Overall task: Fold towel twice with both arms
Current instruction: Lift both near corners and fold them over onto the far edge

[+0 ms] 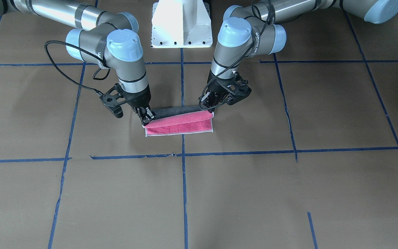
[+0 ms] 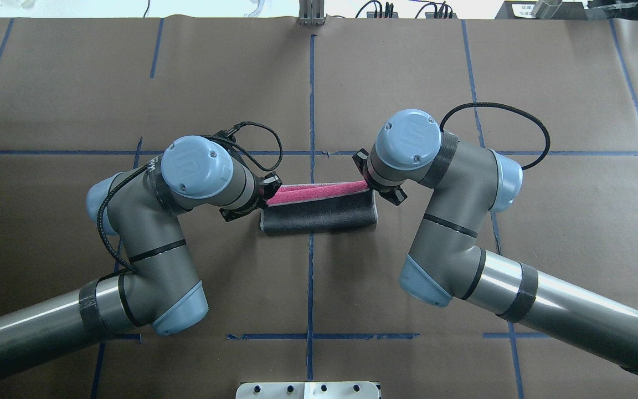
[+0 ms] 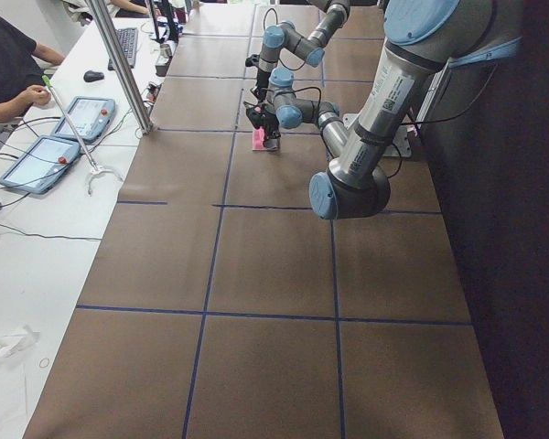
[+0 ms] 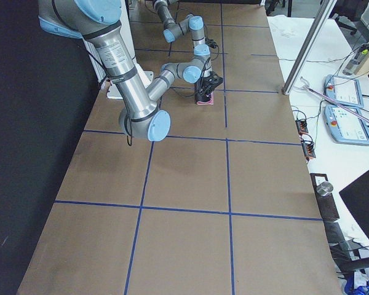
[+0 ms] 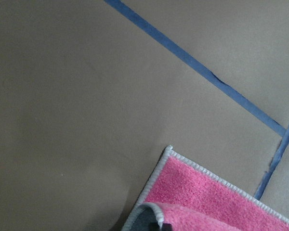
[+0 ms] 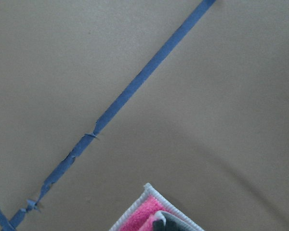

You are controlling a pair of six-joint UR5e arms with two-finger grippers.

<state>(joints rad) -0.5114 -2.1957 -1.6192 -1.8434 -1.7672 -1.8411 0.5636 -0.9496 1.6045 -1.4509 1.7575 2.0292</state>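
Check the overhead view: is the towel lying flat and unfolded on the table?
No: the towel is doubled over, with its grey face curling up over the pink one.

Towel (image 1: 181,126) between jaws: pink-red face, charcoal-grey reverse, pale whitish stitched border. Counter (image 1: 254,193): brown, gridded with blue tape lines. Arms (image 2: 147,238): silver-grey, light blue caps, black cables. Jaws black. Base (image 1: 181,24) white.

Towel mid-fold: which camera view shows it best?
Exterior front-facing: the towel shows whole, with its pink layers and lifted grey edge both visible. Overhead shows mostly its grey face. The side views show only a tiny pink patch, and the wrist views show one corner each.
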